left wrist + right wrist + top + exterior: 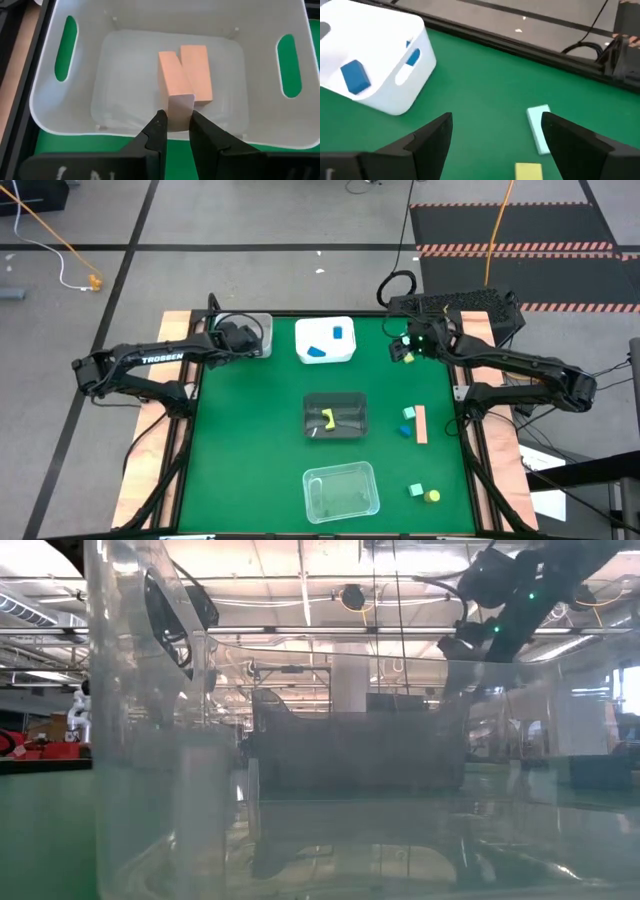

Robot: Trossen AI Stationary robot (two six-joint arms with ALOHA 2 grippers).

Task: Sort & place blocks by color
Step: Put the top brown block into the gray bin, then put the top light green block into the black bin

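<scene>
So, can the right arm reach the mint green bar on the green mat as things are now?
Probably yes. The right hand is open and hovers above the mat, and the mint green bar lies just ahead of it with nothing in between.

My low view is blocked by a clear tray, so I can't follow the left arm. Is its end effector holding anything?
Observer: Yes. The left end effector grips a salmon bar over a white tray, beside a second salmon bar lying in the tray.
Operator: And the right one?
Observer: The right end effector is open above the mat, with a mint block and a yellow block on the mat under it.
Operator: Any salmon left out?
Observer: One loose salmon bar lies on the mat's right side.
</scene>
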